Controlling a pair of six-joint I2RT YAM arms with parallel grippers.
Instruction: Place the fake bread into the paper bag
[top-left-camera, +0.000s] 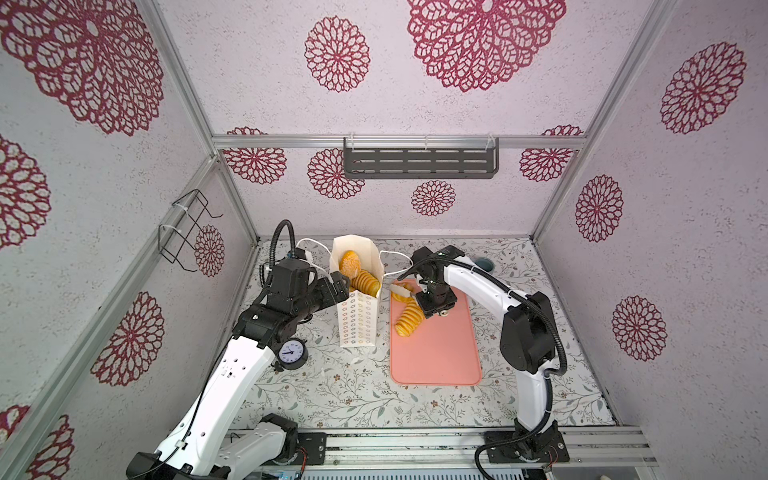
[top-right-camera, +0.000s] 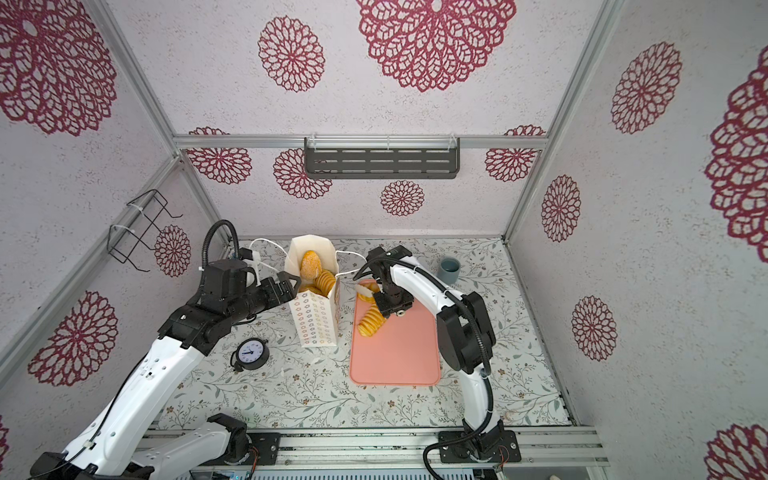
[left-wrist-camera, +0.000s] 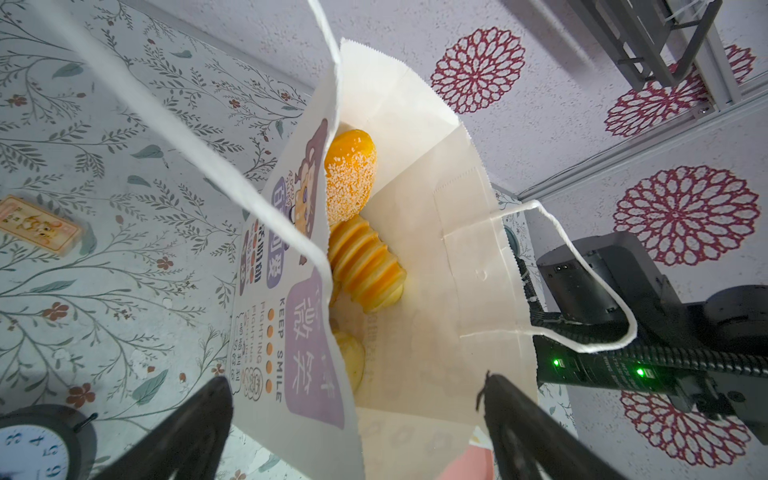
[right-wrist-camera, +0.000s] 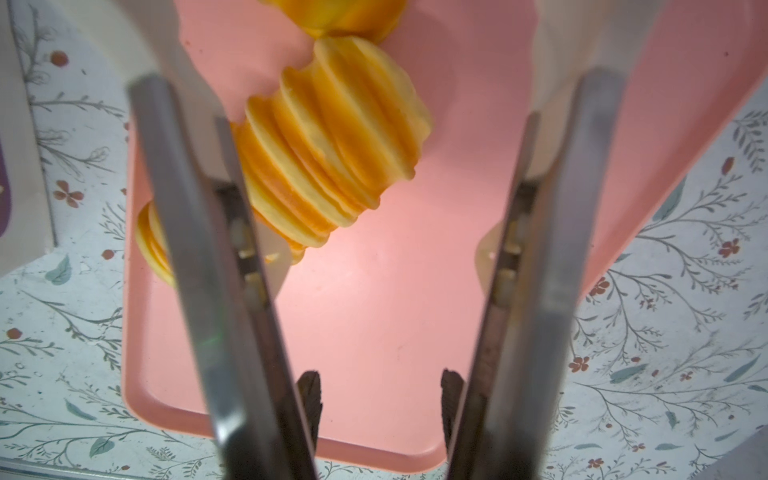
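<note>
The tall white paper gift bag (top-left-camera: 358, 322) stands upright just left of the flat pink tray (top-left-camera: 440, 353), so each transfer is short. The left gripper (left-wrist-camera: 356, 379) has its dark jaws spread wide on either side of the bag's near end, apparently to steady the thin, creased paper and keep the mouth open; I cannot tell whether they touch it. Inside lie a sugar-crusted oval bun (left-wrist-camera: 349, 183), a glossy ridged spiral roll (left-wrist-camera: 365, 270) and a paler piece deeper down. The right gripper (right-wrist-camera: 380, 395) is clamped on long metal tongs (right-wrist-camera: 199, 249), whose arms stand apart over a second ridged golden roll (right-wrist-camera: 332, 153) at the tray's far left, with another bread just beyond it. The roll's ridges should give the tong tips purchase.
</note>
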